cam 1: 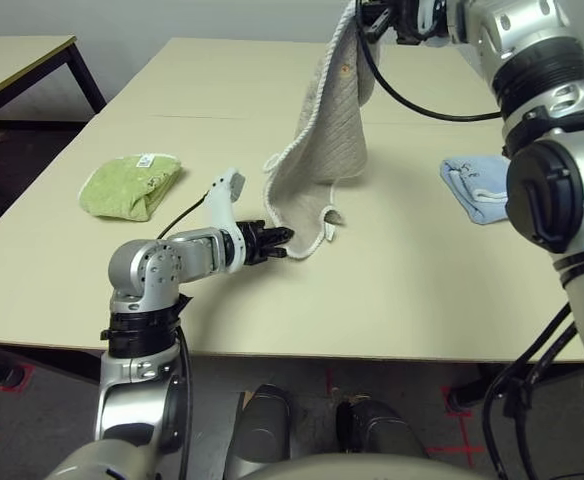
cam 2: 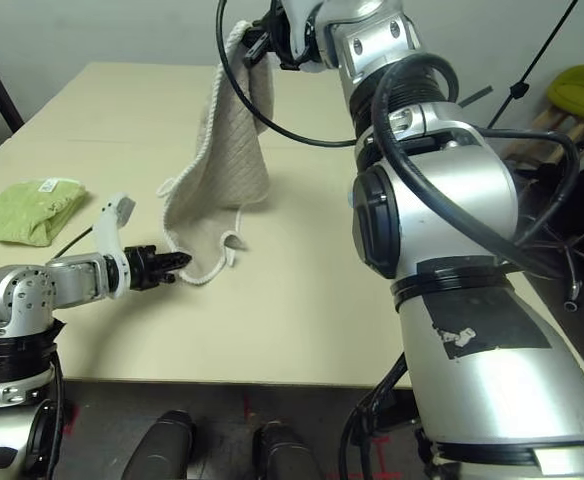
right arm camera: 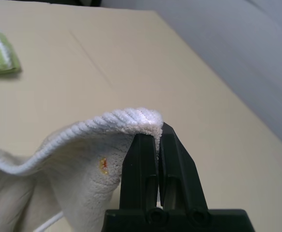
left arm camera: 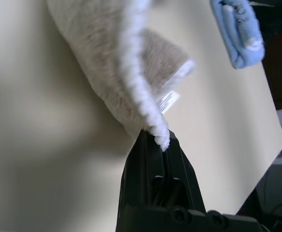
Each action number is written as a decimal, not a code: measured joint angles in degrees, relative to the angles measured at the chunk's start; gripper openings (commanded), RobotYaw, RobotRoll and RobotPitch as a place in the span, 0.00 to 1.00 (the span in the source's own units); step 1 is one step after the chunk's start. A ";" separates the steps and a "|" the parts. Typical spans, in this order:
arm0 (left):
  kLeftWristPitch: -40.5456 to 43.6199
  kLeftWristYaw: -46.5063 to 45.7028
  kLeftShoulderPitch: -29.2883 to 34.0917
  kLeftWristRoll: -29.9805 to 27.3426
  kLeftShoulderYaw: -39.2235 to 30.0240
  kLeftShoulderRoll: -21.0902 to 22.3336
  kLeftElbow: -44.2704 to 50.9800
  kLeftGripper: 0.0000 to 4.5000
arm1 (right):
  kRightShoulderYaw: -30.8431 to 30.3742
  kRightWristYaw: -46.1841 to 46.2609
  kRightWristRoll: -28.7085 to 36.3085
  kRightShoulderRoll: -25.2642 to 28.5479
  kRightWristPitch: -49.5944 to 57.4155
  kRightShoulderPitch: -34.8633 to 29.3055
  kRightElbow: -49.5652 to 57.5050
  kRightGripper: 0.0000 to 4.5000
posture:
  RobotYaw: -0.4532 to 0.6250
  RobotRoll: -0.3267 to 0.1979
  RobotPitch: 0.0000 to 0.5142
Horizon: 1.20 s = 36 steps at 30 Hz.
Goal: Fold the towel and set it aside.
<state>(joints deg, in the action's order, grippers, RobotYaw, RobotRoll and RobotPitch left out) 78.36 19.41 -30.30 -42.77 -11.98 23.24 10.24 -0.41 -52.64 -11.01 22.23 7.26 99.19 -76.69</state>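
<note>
The beige-grey towel [cam 1: 332, 130] with white corded edging hangs from high at the back of the table, its lower end resting on the tabletop. My right gripper [right arm camera: 158, 133] is shut on its top corner, held well above the table [cam 1: 372, 22]. Low at the front, my left gripper [cam 1: 284, 240] is shut on the white edge of the towel's lower corner [left arm camera: 161, 137], close to the table surface. A white tag [left arm camera: 168, 100] shows beside that corner.
A green folded cloth [cam 1: 132, 185] lies at the left of the table [cam 1: 402, 290]. A light blue folded cloth [cam 1: 475, 185] lies at the right, partly behind my right arm. A second table [cam 1: 17, 60] stands at the far left.
</note>
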 measured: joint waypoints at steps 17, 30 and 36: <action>-5.80 31.85 -6.23 -5.35 0.55 31.39 -2.98 0.01 | -1.50 -32.35 3.76 15.10 5.97 -11.50 11.28 0.00 | 0.58 0.62 0.17; -31.90 56.68 -22.15 15.68 24.31 38.63 -22.23 0.01 | -16.91 -32.64 16.65 17.94 7.13 -21.99 17.70 0.00 | 0.57 0.62 0.16; -61.78 47.56 -35.75 37.71 31.84 27.83 -52.20 0.01 | -14.29 -3.72 9.16 11.58 -6.63 -17.96 4.42 0.00 | 0.57 0.62 0.18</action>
<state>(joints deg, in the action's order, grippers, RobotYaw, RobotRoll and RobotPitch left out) 16.58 66.98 -66.05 -5.06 19.86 51.07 -41.96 -14.70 -56.37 -1.85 33.81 0.64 81.23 -72.26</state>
